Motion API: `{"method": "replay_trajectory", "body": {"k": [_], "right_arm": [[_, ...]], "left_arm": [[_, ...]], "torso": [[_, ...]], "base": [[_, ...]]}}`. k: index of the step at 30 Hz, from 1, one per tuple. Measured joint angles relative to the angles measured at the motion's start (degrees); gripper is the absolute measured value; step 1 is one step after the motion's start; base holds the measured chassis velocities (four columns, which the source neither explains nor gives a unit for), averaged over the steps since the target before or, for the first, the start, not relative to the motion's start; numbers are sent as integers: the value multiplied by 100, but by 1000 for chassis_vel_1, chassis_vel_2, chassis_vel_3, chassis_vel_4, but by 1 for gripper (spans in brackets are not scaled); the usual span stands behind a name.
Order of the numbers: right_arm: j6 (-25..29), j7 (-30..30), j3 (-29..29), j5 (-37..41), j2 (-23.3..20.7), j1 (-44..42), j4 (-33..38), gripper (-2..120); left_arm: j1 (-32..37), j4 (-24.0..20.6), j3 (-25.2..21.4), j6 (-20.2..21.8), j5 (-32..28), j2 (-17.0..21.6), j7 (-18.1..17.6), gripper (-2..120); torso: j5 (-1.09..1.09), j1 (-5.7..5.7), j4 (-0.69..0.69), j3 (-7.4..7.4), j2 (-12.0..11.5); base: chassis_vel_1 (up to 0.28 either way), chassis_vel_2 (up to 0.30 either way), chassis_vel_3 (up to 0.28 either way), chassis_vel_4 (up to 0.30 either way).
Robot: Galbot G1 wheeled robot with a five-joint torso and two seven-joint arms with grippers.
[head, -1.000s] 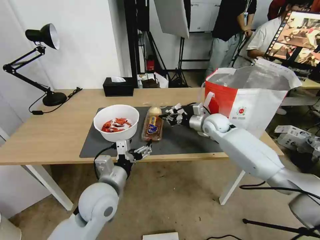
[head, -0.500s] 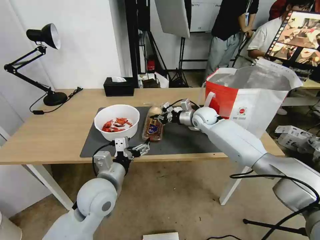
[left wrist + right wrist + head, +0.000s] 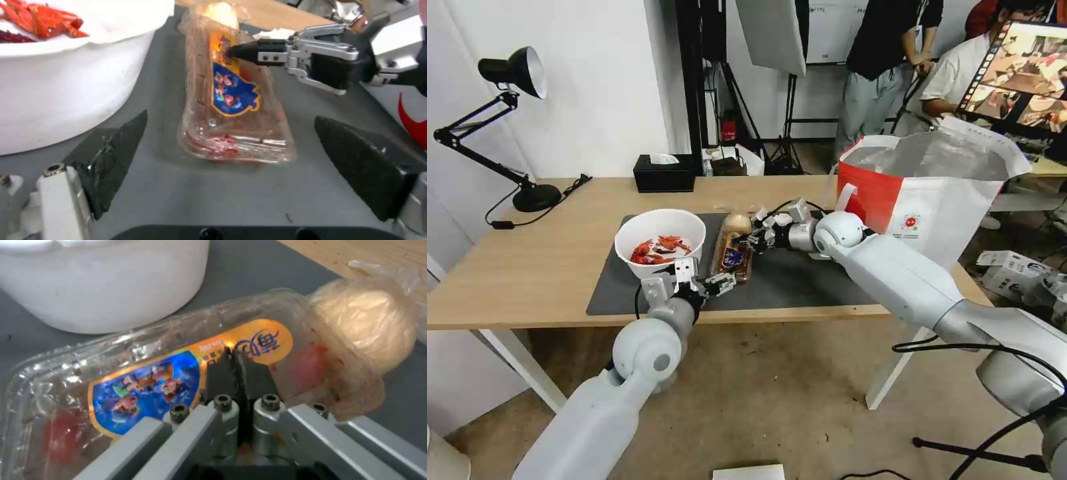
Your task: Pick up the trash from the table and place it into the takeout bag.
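Observation:
A clear plastic tray [image 3: 732,257] with a blue and orange label lies on the dark mat [image 3: 800,280], between the white bowl [image 3: 660,243] of red crayfish shells and the takeout bag [image 3: 940,200]. A wrapped beige bun [image 3: 737,221] rests at the tray's far end. My right gripper [image 3: 231,355] is shut, its tips pressed on the tray's label [image 3: 231,96]. My left gripper [image 3: 231,160] is open just short of the tray's near end, one finger [image 3: 120,156] close to the bowl [image 3: 66,83]. In the head view it hovers over the dark mat.
The bag stands open at the table's [image 3: 527,267] right end, foil lining showing. A black tissue box [image 3: 664,173] and a black desk lamp [image 3: 527,193] stand at the back. People and a monitor are behind the bag. Boxes lie on the floor at right.
My right gripper moved left from beside the tray and set its shut tips on the tray's label. My left gripper came down toward the tray's near end.

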Motion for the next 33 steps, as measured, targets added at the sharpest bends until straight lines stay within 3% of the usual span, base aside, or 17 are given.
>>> {"method": "replay_trajectory", "body": {"k": [15, 33], "right_arm": [[-4, -83, -21, -187, 26, -20, -16, 0], [11, -146, -13, -234, 51, -8, -42, 0]], "left_arm": [[-654, 599, 239, 111, -368, 10, -79, 100], [-1002, 1015, 354, 329, -944, 15, -39, 100]], "torso": [[0, 0, 0, 0, 0], [0, 0, 0, 0, 1]], "base": [[0, 0, 0, 0], [0, 0, 0, 0]]}}
